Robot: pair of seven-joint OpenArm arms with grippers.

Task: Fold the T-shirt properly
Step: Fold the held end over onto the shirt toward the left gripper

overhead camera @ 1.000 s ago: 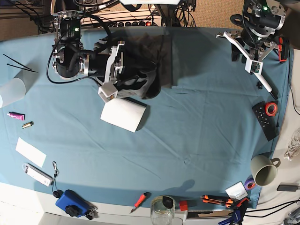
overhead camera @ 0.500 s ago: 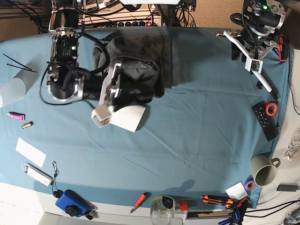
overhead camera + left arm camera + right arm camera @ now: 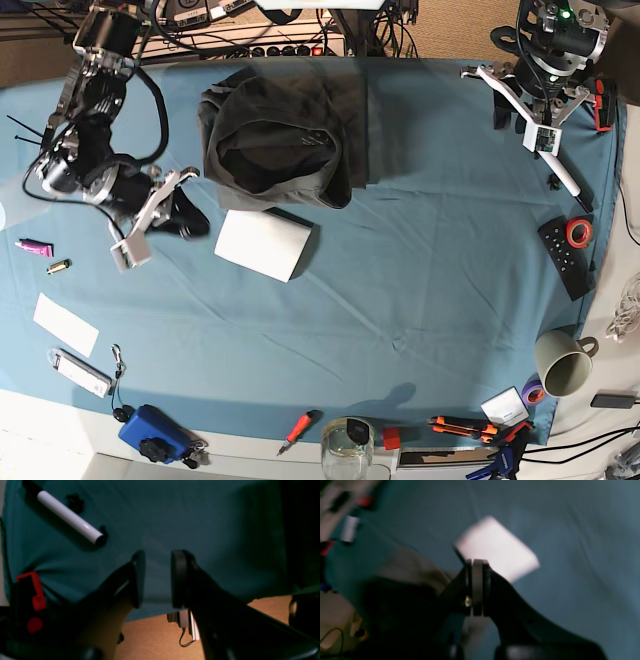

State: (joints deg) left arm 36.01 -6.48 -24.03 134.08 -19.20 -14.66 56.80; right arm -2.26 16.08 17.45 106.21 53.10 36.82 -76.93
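Two grippers are in view, and neither touches the T-shirt (image 3: 283, 135). The T-shirt lies bunched in a dark heap at the far edge of the table (image 3: 420, 300), left of centre in the base view.

The right gripper (image 3: 477, 587) hangs over the left part of the table, well clear of the garment on its near-left side. Its fingers (image 3: 485, 590) are pressed together with nothing between them.

The left gripper (image 3: 156, 578) hangs over the far right corner, well apart from the T-shirt. Its fingers (image 3: 178, 580) stand spread and empty; blue cloth shows through the gap.

A white sheet (image 3: 262, 243) lies just beside the near edge of the garment; whether they touch cannot be told. A white marker (image 3: 566, 180) lies near the right edge. A remote (image 3: 565, 255) and a mug (image 3: 562, 362) lie further along that edge.

Open cloth extends across the middle of the table and toward its near edge.

No writing is legible in any view.
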